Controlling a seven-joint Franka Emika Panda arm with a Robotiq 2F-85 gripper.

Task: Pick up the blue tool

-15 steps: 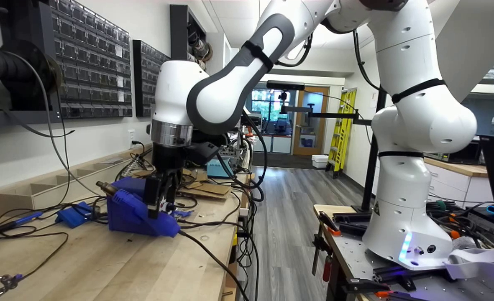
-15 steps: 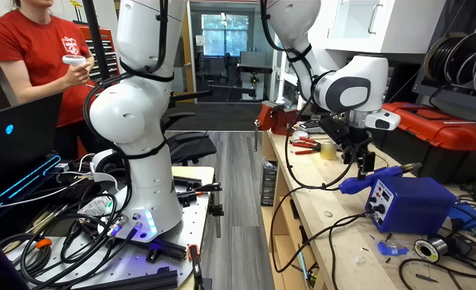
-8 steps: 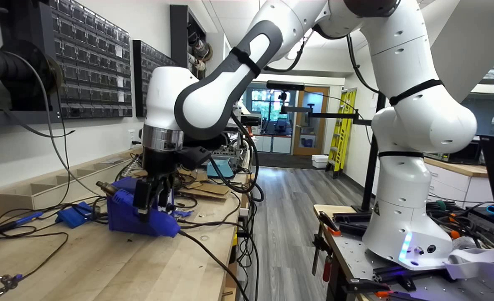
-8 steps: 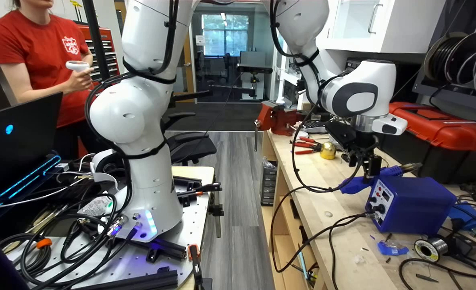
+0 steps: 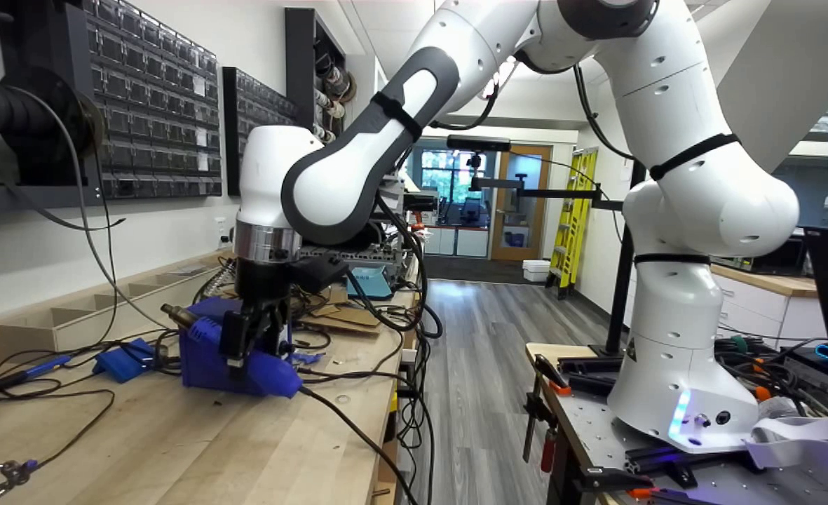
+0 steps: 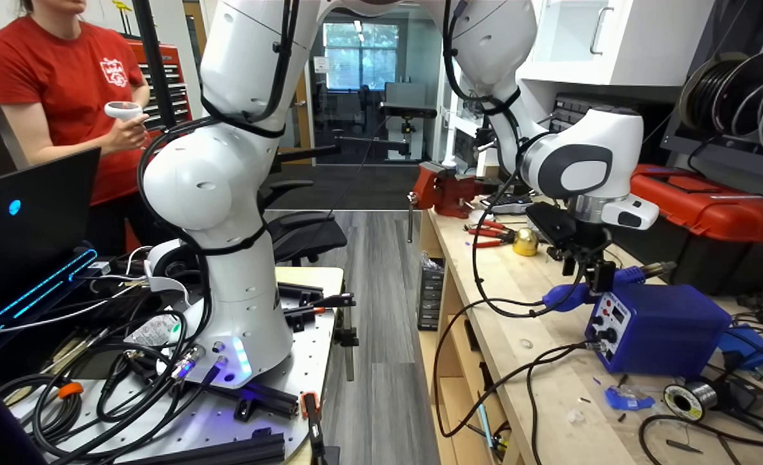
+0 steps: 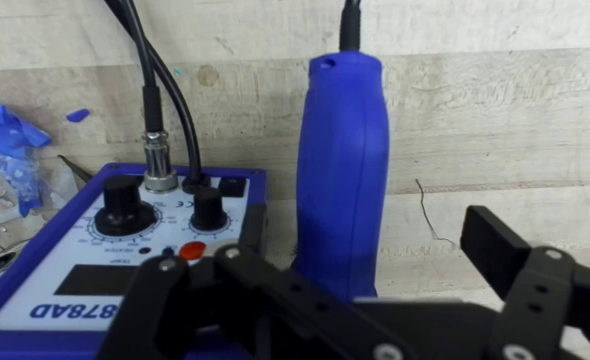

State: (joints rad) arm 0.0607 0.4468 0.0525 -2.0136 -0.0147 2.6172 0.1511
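The blue tool point(image 7: 342, 165) is a chunky deep-blue handle with a black cable at its end. It rests tilted against the side of a blue station box point(image 6: 672, 329) and also shows in both exterior views point(image 5: 273, 379) point(image 6: 563, 297). No white label shows on it. My gripper point(image 7: 369, 235) is open. In the wrist view, one finger is between the tool and the station box and the other is on the tool's far side, with a gap. In the exterior views, the gripper point(image 5: 254, 351) point(image 6: 599, 284) reaches down at the tool's middle, hiding part of it.
The station's panel point(image 7: 70, 250) has knobs and cables close to one finger. A red-topped toolbox point(image 6: 717, 200) stands behind. A smaller blue piece point(image 5: 125, 360), a teal box point(image 5: 369, 282), a solder spool point(image 6: 688, 399) and a gold ball-shaped object point(image 6: 525, 242) lie around.
My arm has moved down and over toward the tool and station box, so the fingers now sit lower at the tool. The tool and the box have not moved.
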